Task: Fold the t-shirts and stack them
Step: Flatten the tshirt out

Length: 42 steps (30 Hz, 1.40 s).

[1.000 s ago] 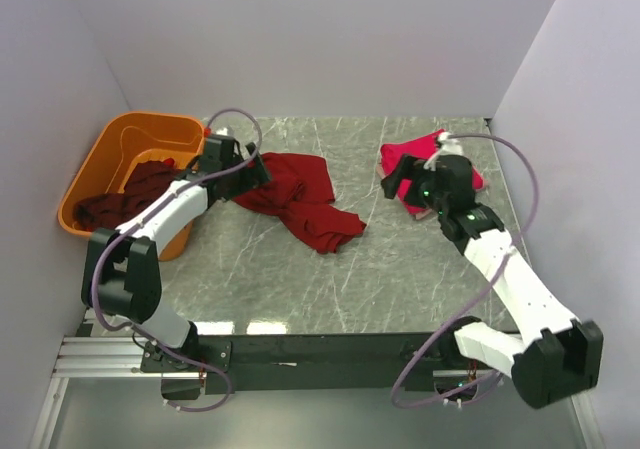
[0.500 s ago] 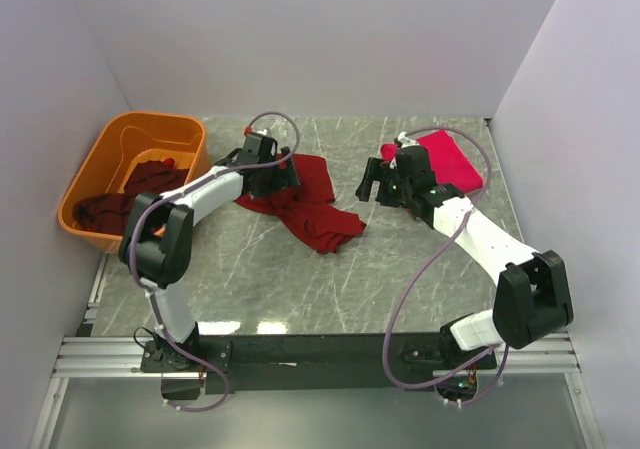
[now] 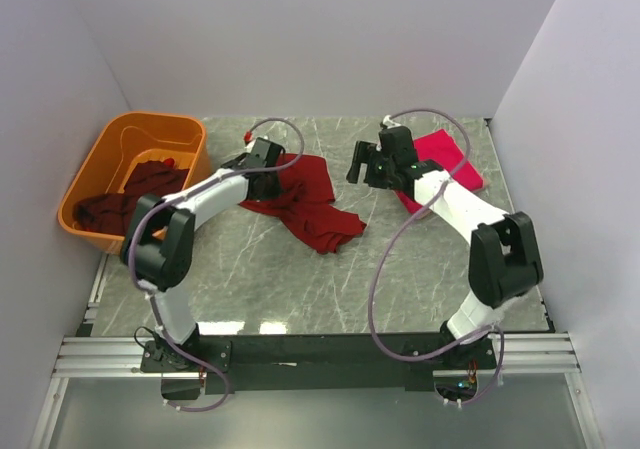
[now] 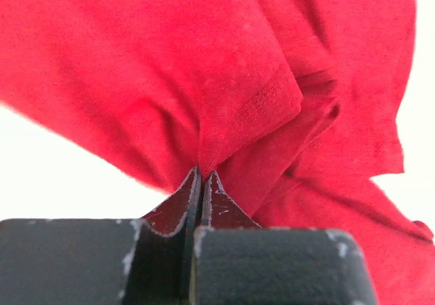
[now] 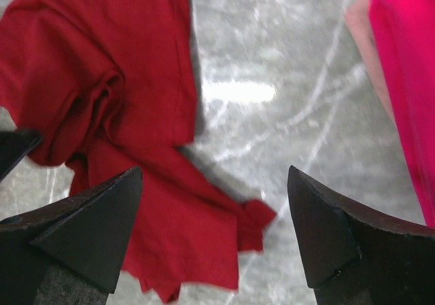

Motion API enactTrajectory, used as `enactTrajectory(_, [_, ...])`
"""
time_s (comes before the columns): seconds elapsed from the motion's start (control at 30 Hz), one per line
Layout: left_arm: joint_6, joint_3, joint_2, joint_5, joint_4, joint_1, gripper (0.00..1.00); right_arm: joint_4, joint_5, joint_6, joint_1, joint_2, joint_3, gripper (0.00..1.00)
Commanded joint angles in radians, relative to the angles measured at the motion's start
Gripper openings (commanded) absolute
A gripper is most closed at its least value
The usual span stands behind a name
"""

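The left gripper [image 4: 202, 177] is pinched tight on a fold of the maroon t-shirt [image 3: 305, 201], which lies crumpled on the table [image 3: 300, 279] near the orange tub [image 3: 140, 137] — the overhead view hides the pinch itself. The right gripper [image 5: 214, 176] hangs spread wide and empty over bare marble between that shirt and the crimson-pink t-shirt [image 3: 445, 149], which is partly covered by the right arm and cut off in the wrist view. Dark shirts [image 3: 150, 179] are heaped in the tub — their number is unclear.

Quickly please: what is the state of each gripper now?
Left gripper: closed, pinching a fold of the dark red t-shirt.
Right gripper: open, holding nothing.
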Motion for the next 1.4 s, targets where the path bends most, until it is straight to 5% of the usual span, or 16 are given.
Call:
enactTrajectory(0.0, [-0.029,-0.066,-0.168,-0.104,0.002,0.002,0.01,0.046,-0.035,-0.030,0.010,0.060,0.102,0.92])
enactTrajectory(0.57, [-0.148,-0.373,-0.504,-0.205,-0.063,0.011,0.01,-0.317,0.037,-0.056,0.107,0.699,0.850,0.89])
enactTrajectory(1.23, [-0.188,-0.468,-0.615,-0.251,-0.057,0.014,0.01,-0.420,0.066,-0.040,0.153,0.807,0.906,0.66])
enactTrajectory(1.37, [-0.192,-0.477,-0.619,-0.259,-0.054,0.014,0.01,-0.428,0.080,-0.044,0.162,0.807,0.904,0.46])
